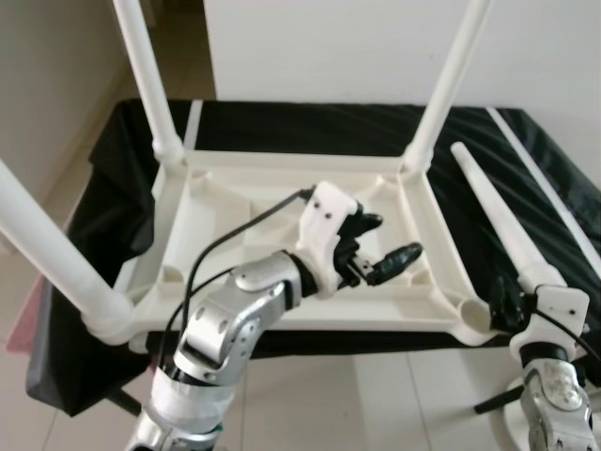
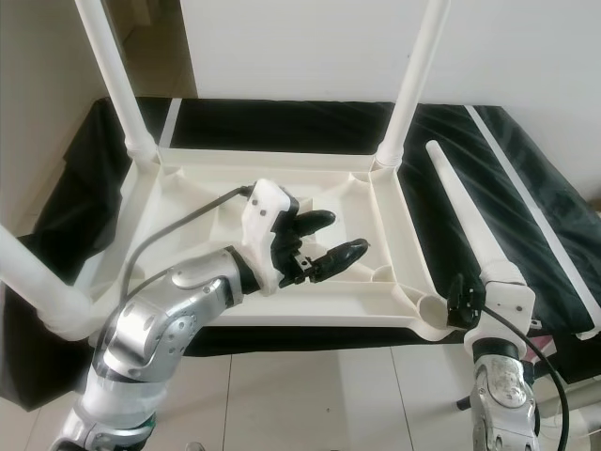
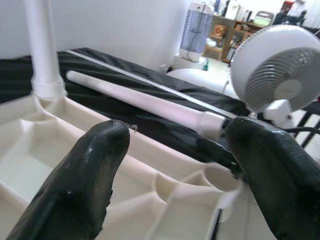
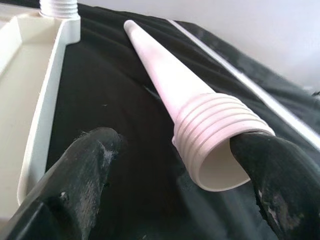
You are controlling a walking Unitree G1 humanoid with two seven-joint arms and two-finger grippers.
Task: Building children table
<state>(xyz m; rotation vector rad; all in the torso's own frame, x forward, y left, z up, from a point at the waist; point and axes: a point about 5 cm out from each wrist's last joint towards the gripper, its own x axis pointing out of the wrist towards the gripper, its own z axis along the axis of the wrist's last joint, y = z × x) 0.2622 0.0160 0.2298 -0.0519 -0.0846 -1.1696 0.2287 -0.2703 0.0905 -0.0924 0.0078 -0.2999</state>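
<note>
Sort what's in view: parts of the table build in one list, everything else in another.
Job:
upturned tabletop
three fitted legs
loose leg
empty corner socket
left gripper
right gripper

Lying about:
black cloth
white fan

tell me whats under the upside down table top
A black cloth lies under the table top, spreading out past it on every side, with the loose leg lying on it too. What holds the cloth up is covered.

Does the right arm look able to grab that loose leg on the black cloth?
Probably yes: the right gripper is open at the loose leg's threaded end, one finger touching its rim, and nothing lies between.
</note>
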